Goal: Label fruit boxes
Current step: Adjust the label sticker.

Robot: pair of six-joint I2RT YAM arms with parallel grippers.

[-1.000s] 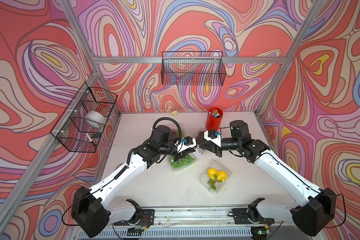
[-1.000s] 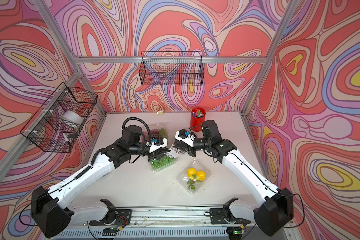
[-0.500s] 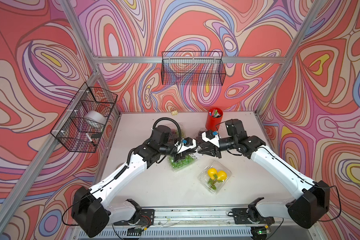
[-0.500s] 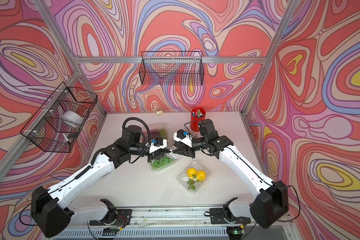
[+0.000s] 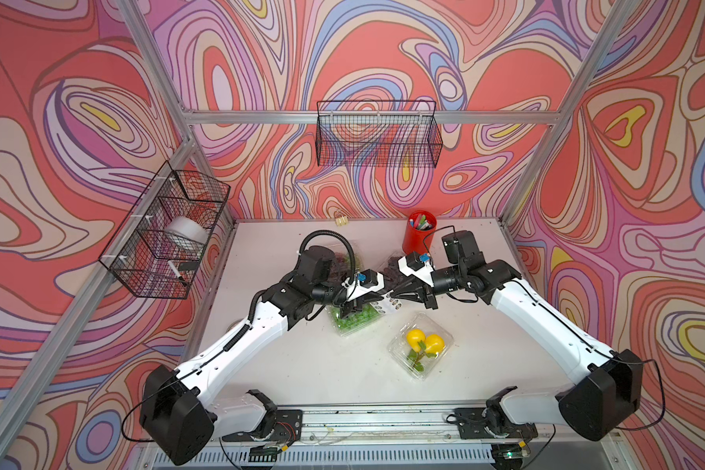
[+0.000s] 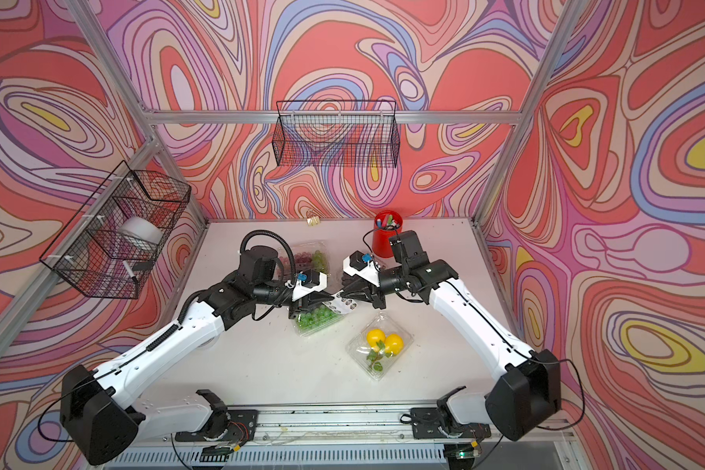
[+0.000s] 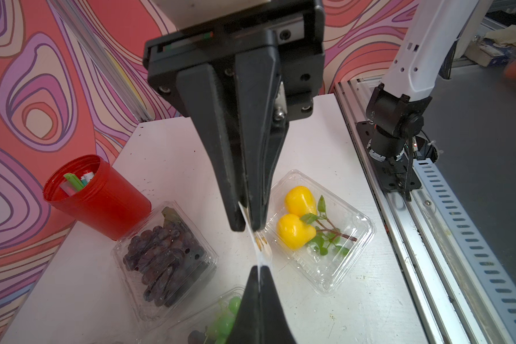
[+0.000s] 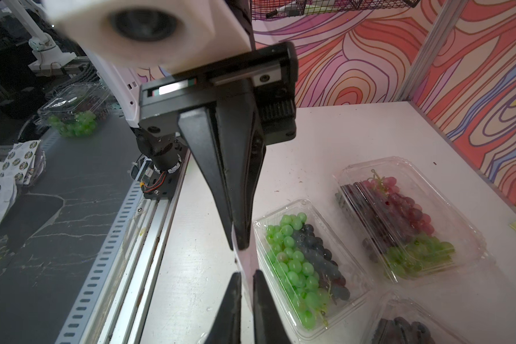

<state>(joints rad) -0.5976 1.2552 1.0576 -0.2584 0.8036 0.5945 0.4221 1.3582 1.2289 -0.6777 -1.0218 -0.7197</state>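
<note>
Lemon box (image 5: 420, 344) before cup (image 5: 419, 240) (apart)

Lighting: bright, diffuse, overhead. Shadows on the surface (image 5: 342, 378) are soft. Weak glare on the lemon box (image 7: 334, 268) lid. Wrist views: nearest camera housing (image 8: 137, 26) blurred, edges stretched.

White tabletop (image 5: 294, 366) carries lemon box (image 5: 434, 364), green-dark grape box (image 8: 315, 213), red-green grape box (image 8: 423, 184), purple grape box (image 7: 204, 265), red cup (image 5: 418, 244) (upright, rear).

This is looking like a robotics lab cell: two arms (image 5: 237, 350) are sitting bolted to a rail (image 5: 383, 419) along a worktop (image 5: 342, 378), aluminium framing (image 5: 261, 118) and swirl-printed walls (image 5: 383, 49) are enclosing it, wire baskets (image 5: 377, 134) are hanging.
</note>
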